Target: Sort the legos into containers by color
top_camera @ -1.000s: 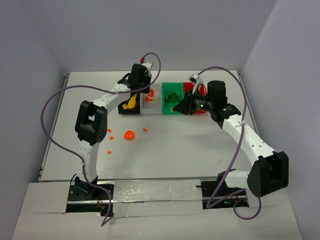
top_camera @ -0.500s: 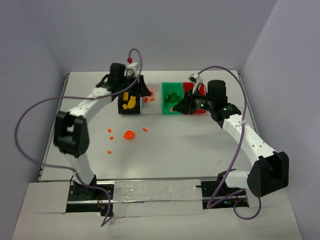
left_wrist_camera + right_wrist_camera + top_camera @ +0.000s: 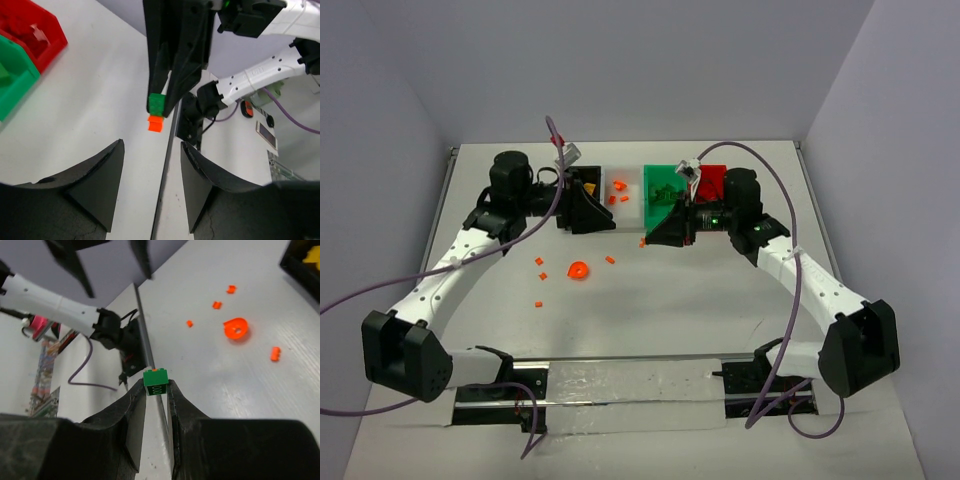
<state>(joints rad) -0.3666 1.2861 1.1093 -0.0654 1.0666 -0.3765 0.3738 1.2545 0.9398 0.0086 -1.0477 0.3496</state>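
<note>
Hovering just left of the white bin (image 3: 632,178), the left gripper (image 3: 151,150) stands wide and empty. Loose orange pieces (image 3: 578,270) lie on the table (image 3: 700,300) in front of it. At the near edge of the green bin (image 3: 665,170), the right gripper (image 3: 156,389) pinches a green brick (image 3: 155,380) by its very fingertips, with an orange brick (image 3: 155,123) clinging to it. Dropped like this, the orange one would likely land on the table in front of the bins. So slight a grip could also slip. The left arm crowds the way to the white bin.

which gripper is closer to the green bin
Right. The right gripper, holding a green lego, hangs at the green bin's near edge; the left gripper is off to its left, beyond the white bin.
</note>
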